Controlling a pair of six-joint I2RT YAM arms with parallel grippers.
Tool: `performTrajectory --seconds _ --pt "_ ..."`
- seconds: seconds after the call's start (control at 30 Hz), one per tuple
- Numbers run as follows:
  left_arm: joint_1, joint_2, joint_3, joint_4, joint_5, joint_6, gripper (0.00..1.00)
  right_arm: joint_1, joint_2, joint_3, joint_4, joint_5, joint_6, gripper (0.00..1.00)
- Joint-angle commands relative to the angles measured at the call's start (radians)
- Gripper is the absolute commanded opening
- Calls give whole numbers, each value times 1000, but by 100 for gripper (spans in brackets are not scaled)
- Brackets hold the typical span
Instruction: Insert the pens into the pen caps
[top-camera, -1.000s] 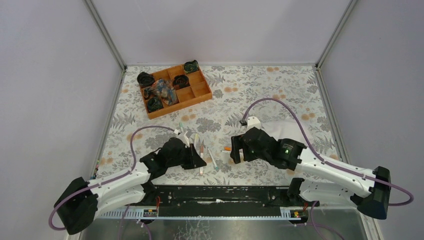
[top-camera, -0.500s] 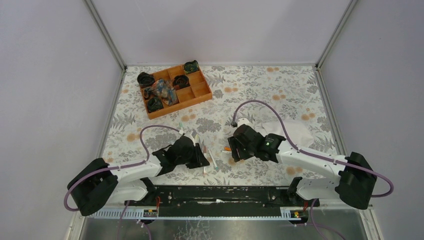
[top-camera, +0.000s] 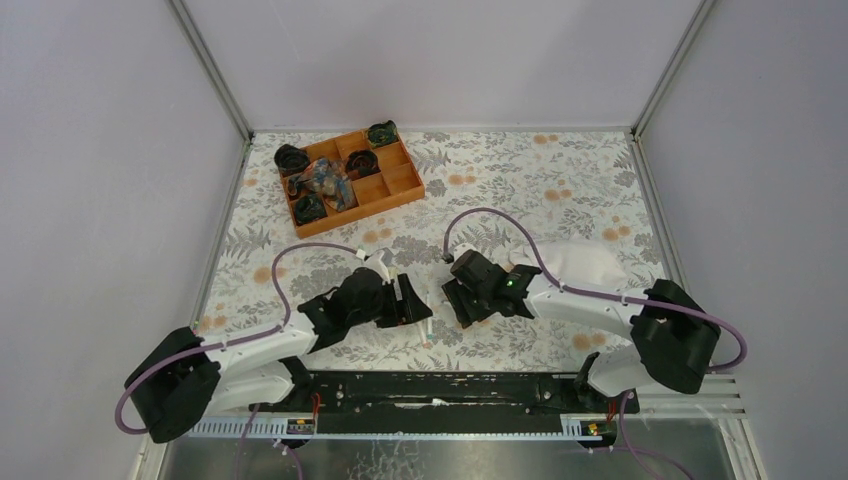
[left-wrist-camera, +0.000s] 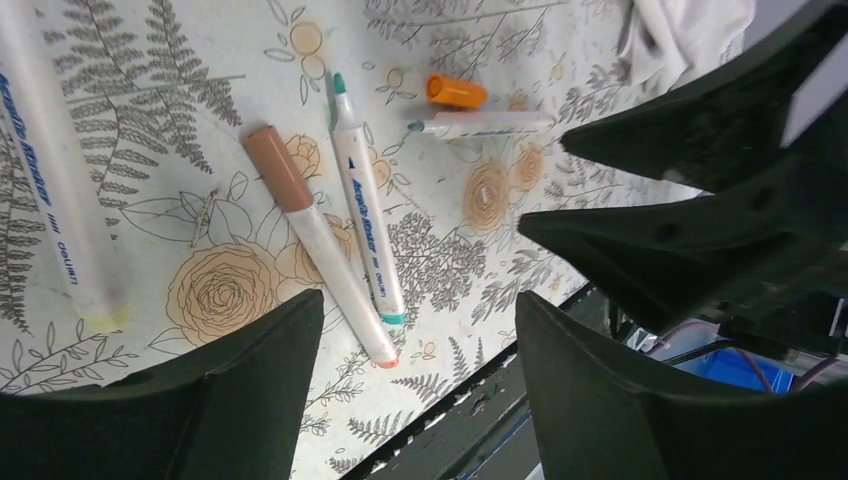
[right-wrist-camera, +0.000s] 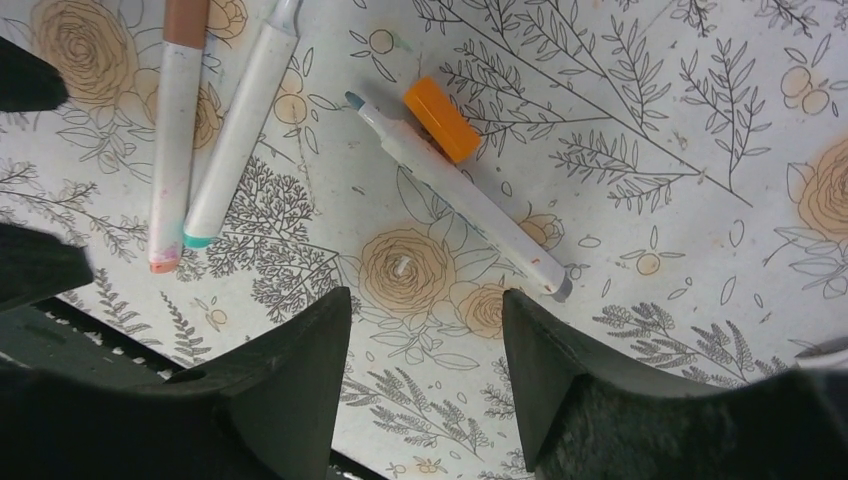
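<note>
With left gripper and right gripper spread empty, the uncapped pen should be pinched mid-barrel, clear of the orange cap.

At the right wrist view's centre, a loose cap lies just beside one pen. Two other pens lie side by side upper left.
</note>
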Motion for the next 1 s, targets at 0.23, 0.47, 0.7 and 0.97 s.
performTrajectory --seconds 0.23,0.47,0.7,0.97 --pt "-4 -157 38 -96 -117 55 73 -9 88 85 66 42 -118 63" --pt "-2 -183 56 -135 -121 67 74 -11 140 103 83 53 -154 61" --pt "0 -195 73 -151 -129 78 75 -12 165 103 89 26 -164 50" --pt "2 -206 67 -161 -135 81 75 -12 163 88 74 -123 -132 33"
